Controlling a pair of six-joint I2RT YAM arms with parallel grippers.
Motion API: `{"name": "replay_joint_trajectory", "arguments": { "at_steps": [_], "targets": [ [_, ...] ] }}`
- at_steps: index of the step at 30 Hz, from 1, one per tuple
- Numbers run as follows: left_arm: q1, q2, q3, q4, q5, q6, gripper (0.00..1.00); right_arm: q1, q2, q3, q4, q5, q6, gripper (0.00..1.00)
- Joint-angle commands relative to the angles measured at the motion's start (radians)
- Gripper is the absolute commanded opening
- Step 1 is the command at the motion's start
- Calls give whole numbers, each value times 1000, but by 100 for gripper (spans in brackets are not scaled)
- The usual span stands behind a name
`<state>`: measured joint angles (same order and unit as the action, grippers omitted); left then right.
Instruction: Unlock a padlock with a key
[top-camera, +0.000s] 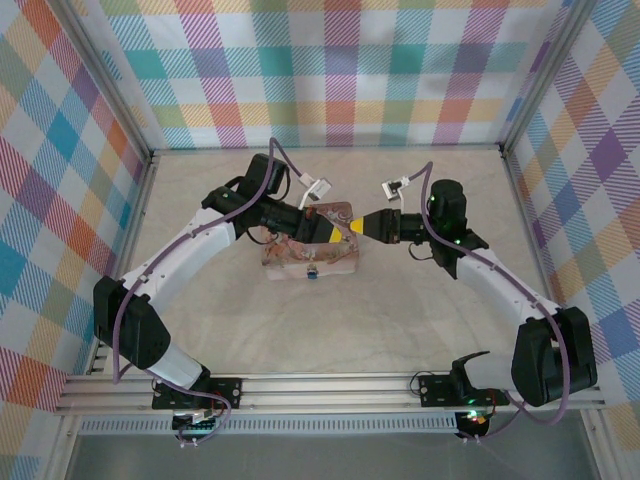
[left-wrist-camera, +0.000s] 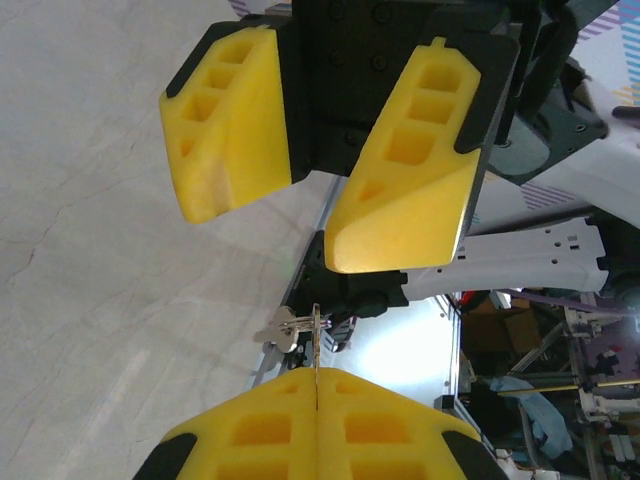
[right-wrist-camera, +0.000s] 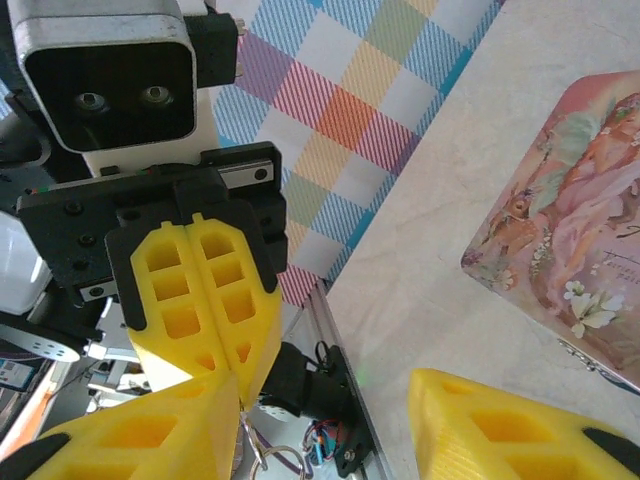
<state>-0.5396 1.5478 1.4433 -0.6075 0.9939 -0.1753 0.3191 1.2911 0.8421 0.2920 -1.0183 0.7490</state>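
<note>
Left gripper clenches the thin, stiff, slippery grey metal key poking to 12 o'clock, right gripper gapes empty opposite, and the tiny light dark padlock at the pink illustrated tin's 6 o'clock probably wants pinching across its body.

LIGHT bright, even, from overhead | SHADOWS faint, soft-edged on table | GLARE blown-out white patch at 5 o'clock, left wrist view | FOCUS nearest yellow pads slightly soft at 6 o'clock, right wrist view

The left arm and right arm wear white shells, black joints, purple cables and yellow, square-pocketed fingers.
</note>
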Motion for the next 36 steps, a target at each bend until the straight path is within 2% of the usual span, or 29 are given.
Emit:
{"name": "replay_joint_trajectory", "arguments": {
  "at_steps": [1,6,12,18,26,31,36],
  "targets": [
    [12,-17,2,31,41,-10,0,9,-27,-22,141,-44,53,45],
    [12,-12,8,35,36,-14,0,21,-43,-38,180,-59,67,44],
    [12,-9,3,54,34,-27,0,42,-51,-10,82,-71,-1,43],
    [12,-14,-1,58,28,-32,0,46,-58,-4,28,-66,-34,37],
    [12,-20,-4,59,28,-33,0,45,-70,2,-20,-46,-62,33],
    [12,-20,-9,64,32,-39,0,45,-70,2,-24,-44,-64,33],
    [12,-20,-20,78,33,-51,0,47,-72,3,-12,-42,-56,40]
  ]
}}
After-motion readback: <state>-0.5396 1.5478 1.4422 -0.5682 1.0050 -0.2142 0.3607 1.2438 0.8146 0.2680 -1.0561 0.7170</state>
